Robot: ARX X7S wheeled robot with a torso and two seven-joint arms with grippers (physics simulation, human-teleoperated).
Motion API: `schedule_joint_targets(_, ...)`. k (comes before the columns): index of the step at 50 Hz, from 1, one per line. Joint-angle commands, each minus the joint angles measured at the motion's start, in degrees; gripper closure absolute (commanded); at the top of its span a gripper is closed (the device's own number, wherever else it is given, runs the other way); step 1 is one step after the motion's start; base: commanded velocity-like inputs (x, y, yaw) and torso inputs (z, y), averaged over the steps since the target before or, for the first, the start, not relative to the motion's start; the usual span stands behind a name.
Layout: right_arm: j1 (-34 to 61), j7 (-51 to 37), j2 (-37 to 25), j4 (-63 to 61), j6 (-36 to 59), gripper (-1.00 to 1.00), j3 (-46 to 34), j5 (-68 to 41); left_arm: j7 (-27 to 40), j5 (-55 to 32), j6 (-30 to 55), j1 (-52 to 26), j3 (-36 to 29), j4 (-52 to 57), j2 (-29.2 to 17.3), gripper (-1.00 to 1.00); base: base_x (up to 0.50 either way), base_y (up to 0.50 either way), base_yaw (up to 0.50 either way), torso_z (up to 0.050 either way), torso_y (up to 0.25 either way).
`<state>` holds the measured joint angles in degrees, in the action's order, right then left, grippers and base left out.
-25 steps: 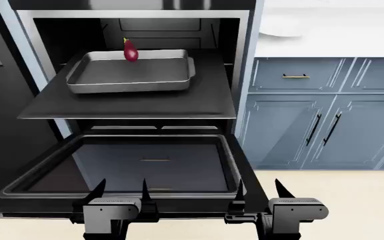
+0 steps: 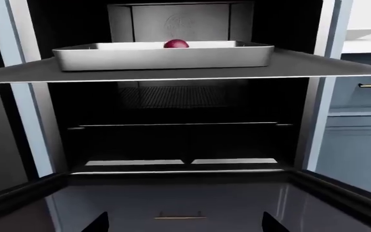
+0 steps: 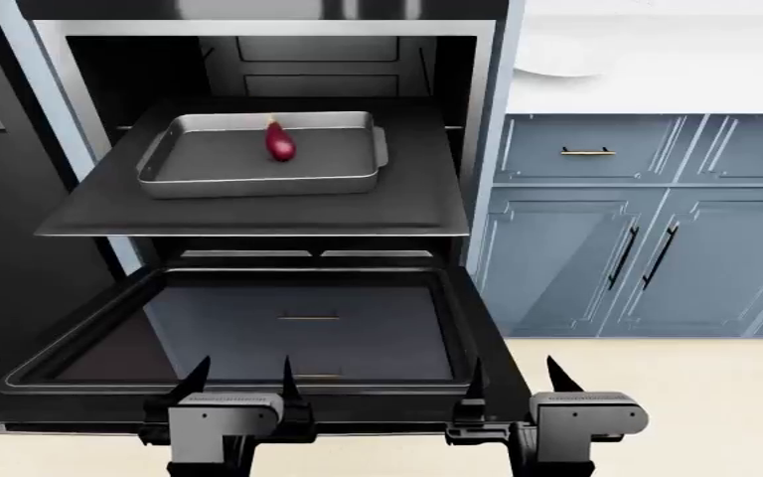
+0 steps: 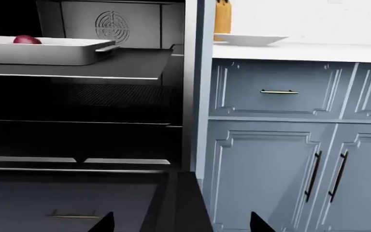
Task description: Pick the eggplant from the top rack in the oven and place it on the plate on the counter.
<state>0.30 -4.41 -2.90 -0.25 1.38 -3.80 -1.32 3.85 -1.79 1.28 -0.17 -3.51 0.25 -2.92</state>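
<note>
Eggplant [image 3: 279, 141] dropped from tray's back rim, now lying inside baking tray [image 3: 176, 180] on top rack [image 3: 421, 209]. Left gripper [image 3: 237, 379], right gripper [image 3: 513, 376] both wide open, empty, low by oven door [image 3: 309, 333]. Pick not started.

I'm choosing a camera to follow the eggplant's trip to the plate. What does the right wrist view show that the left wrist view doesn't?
Only the right wrist view shows the whole plate on the counter and the cabinet doors' black handles. Only the left wrist view shows the baking tray's full width and the oven's whole cavity. Both show the eggplant in the tray on the top rack.
</note>
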Motion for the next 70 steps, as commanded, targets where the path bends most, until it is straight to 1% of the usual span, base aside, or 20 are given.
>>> schedule_joint_targets(1,-0.11,-1.84,-1.47,-2.2,1.99,-1.0,-2.17,0.83,1.96,0.32,2.95,-0.01,-1.67,2.93,-1.43,-1.0,0.0,0.0,0.0,0.0,0.0)
schedule_joint_targets(3,-0.19,-1.9,-1.89,-3.57,2.36,-1.0,-2.96,1.61,2.12,1.4,1.65,0.32,-2.42,4.99,-2.08,-1.0,0.0,0.0,0.0,0.0,0.0)
schedule_joint_targets(6,0.55,-2.69,-2.14,-7.17,5.67,-1.0,-2.32,1.3,2.79,-0.23,7.31,-0.58,-1.31,13.26,-2.05,-1.0,0.0,0.0,0.0,0.0,0.0)
schedule_joint_targets(8,1.21,-2.96,-2.36,-11.9,9.65,-1.0,-1.55,0.46,3.48,-1.62,13.72,-3.41,0.05,20.01,-2.16,-1.0,0.0,0.0,0.0,0.0,0.0)
schedule_joint_targets(9,1.56,-2.9,-2.42,-13.3,10.35,-1.0,-1.14,-0.23,3.81,-1.96,15.97,-4.68,0.47,21.98,-2.28,-1.0,0.0,0.0,0.0,0.0,0.0)
schedule_joint_targets(11,3.44,-2.39,-3.82,-19.79,15.2,-1.0,-2.31,1.24,4.65,-3.18,21.73,-8.65,1.72,26.33,-2.41,-1.0,0.0,0.0,0.0,0.0,0.0)
schedule_joint_targets(13,6.11,-2.24,-4.43,-24.94,20.16,-1.0,-2.01,1.28,5.38,-3.19,25.87,-11.62,1.9,29.34,-2.86,-1.0,0.0,0.0,0.0,0.0,0.0)
schedule_joint_targets(15,8.51,-2.05,-4.44,-29.17,24.83,-1.0,-1.04,0.12,6.13,-4.35,31.94,-15.92,2.88,33.45,-2.89,-1.0,0.0,0.0,0.0,0.0,0.0)
schedule_joint_targets(18,14.44,-1.97,-4.93,-37.36,34.31,-1.0,-0.32,-0.57,7.22,-4.74,40.88,-22.49,3.13,39.39,-3.51,-1.0,0.0,0.0,0.0,0.0,0.0)
schedule_joint_targets(21,24.19,-0.92,-5.73,-46.83,47.36,-1.0,0.32,-2.2,7.92,-5.57,51.09,-31.66,3.41,45.44,-4.17,-1.0,0.0,0.0,0.0,0.0,0.0)
schedule_joint_targets(22,25.68,-0.69,-5.63,-47.89,49.07,-1.0,0.71,-2.77,8.08,-5.6,52.54,-33.01,3.25,46.16,-4.4,-1.0,0.0,0.0,0.0,0.0,0.0)
schedule_joint_targets(25,37.63,0.02,-6.44,-53.3,61.03,-1.0,0.75,-3.79,8.38,-6.83,61.47,-42.24,4.03,49.78,-4.58,-1.0,0.0,0.0,0.0,0.0,0.0)
schedule_joint_targets(29,47.73,0.91,-6.92,-56.55,69.78,-1.0,0.54,-5.02,8.55,-7.95,69.83,-50.67,4.59,52.42,-4.81,-1.0,0.0,0.0,0.0,0.0,0.0)
schedule_joint_targets(33,54.56,1.41,-6.48,-58.09,75.56,-1.0,0.89,-6.01,8.42,-9.06,76.88,-57.92,5.78,54.78,-4.64,-1.0,0.0,0.0,0.0,0.0,0.0)
schedule_joint_targets(39,60.07,1.86,-5.19,-58.76,79.53,-1.0,2.13,-7.45,8.23,-10.19,81.19,-63.79,5.84,56.08,-4.53,-1.0,0.0,0.0,0.0,0.0,0.0)
schedule_joint_targets(43,62.7,2.26,-5.12,-59.13,81.39,-1.0,3.29,-8.29,8.38,-10.38,81.45,-64.67,5.65,55.98,-4.89,-1.0,0.0,0.0,0.0,0.0,0.0)
schedule_joint_targets(48,62.24,1.71,-4.79,-58.57,81.41,-1.0,4.67,-8.48,8.54,-10.62,81.24,-64.48,5.94,56.08,-4.94,-1.0,0.06,-0.03,0.0,0.0,0.0)
schedule_joint_targets(49,61.67,2.22,-4.1,-58.64,81.09,-1.0,5.85,-8.94,8.52,-10.82,82.02,-65.0,6.26,56.26,-4.61,-1.0,0.44,-0.31,0.0,0.0,0.0)
schedule_joint_targets(53,60.82,1.93,-3.99,-58.86,80.43,-1.0,6.03,-9.44,8.49,-11.3,83.15,-66.01,7.3,56.79,-4.07,-1.0,0.45,-0.31,0.0,0.0,0.0)
schedule_joint_targets(70,60.22,0.61,-3.74,-59.37,80.36,-1.0,7.51,-12.74,9.32,-13.42,83.86,-65.3,7.93,57.97,-2.77,-1.0,0.44,-0.31,0.0,0.0,0.0)
